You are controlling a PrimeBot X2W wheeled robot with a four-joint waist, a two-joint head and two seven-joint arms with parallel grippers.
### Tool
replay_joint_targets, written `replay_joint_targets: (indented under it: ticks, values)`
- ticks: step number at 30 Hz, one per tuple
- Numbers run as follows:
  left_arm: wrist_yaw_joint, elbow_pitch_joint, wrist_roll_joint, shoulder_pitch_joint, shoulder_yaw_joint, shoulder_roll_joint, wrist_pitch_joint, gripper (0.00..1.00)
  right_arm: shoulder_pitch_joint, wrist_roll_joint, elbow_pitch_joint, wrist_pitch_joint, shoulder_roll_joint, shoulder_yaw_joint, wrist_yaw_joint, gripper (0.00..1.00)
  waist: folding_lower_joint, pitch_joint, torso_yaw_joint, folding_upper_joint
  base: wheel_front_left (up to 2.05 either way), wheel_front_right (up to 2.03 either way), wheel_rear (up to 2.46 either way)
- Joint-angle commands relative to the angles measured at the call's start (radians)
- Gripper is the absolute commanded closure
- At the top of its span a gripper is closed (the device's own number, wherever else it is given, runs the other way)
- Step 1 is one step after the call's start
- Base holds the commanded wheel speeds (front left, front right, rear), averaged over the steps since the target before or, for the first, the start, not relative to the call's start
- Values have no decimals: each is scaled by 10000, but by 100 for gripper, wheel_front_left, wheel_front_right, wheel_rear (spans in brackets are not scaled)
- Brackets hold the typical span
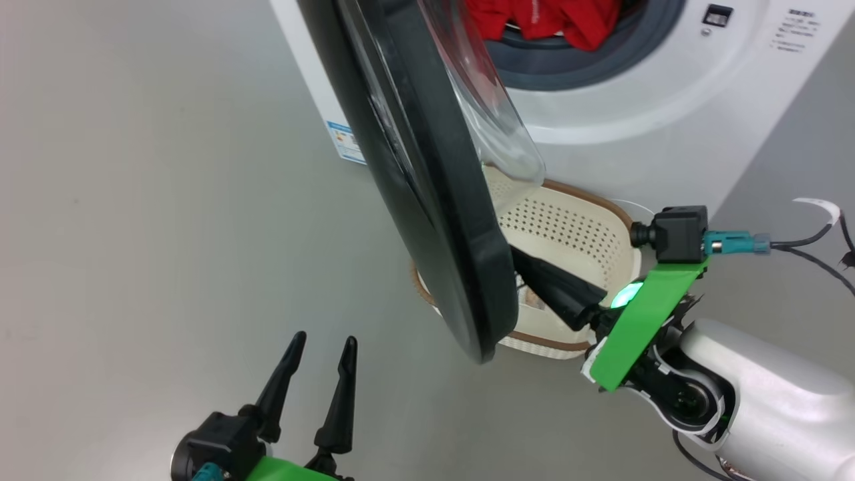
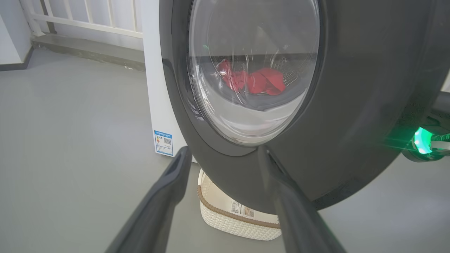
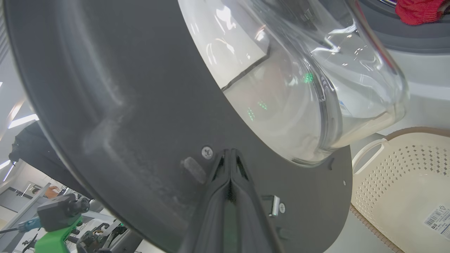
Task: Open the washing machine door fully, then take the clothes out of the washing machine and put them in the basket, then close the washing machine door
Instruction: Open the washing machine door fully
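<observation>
Tips of right end effector (image 3: 229, 153) together against washing machine door (image 3: 105, 88).

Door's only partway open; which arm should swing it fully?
Right, likely: the right gripper, shut, presses the inner face of the washing machine door; the left gripper hangs open outside, apart from it.

body log | left gripper (image 1: 325, 338) had long black tapered fingers (image 1: 340, 394) | right forearm (image 1: 768, 394) was glossy white | wrist camera (image 1: 674, 234) was black on a green bracket (image 1: 641, 321) | teal plug (image 1: 735, 242), dark cables (image 1: 815, 257)
</observation>
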Motion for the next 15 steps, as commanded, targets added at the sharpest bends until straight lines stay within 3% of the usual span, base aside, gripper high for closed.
replay_joint_targets:
  ticks: [1,15]
  values:
    - [117,-175,24,68,306,114,-78,0,307,151,-275,-58,175,150,69,100,0,-198,299,-1,0,0,0]
    - [254,-147,54,399,344,114,-78,0,289,367,-166,-164,603,627,69,100,0,-639,1454,-1,0,0,0]
